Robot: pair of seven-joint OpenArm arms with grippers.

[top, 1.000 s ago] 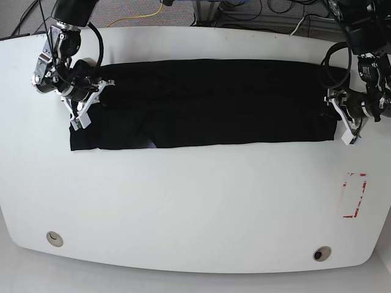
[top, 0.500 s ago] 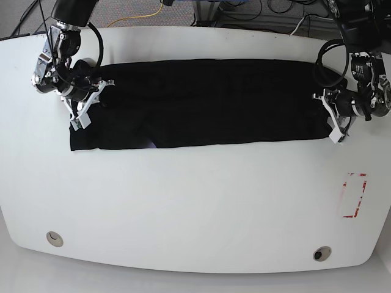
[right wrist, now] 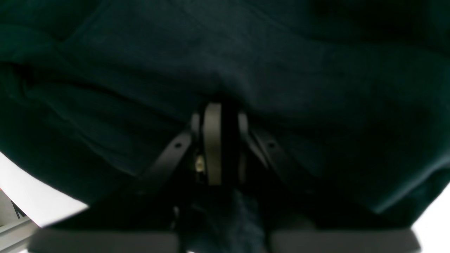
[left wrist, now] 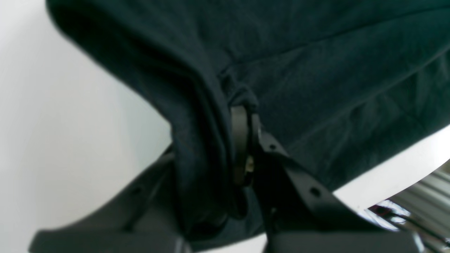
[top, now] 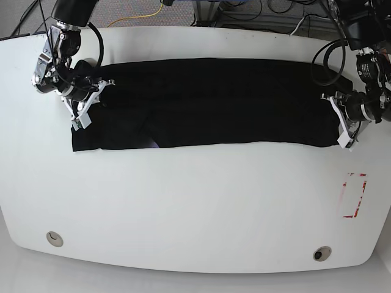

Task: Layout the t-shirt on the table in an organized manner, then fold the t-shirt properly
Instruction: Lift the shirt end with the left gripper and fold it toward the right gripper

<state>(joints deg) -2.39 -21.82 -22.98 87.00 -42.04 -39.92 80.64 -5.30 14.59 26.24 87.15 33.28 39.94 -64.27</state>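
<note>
Near half of table [top: 183,207] bare, free to pass. Far strip blocked: shirt [top: 208,101] w/ left gripper [top: 339,122] & right gripper [top: 85,104] at its ends.

No words, brand names or numbers can be read in any view. The only sign is a broken red tape rectangle [top: 354,195] stuck on the white table [top: 201,207], with no writing in or beside it.

t-shirt [top: 208,101]: black, folded long band, flat | table [top: 195,207]: white, red tape outline
</note>
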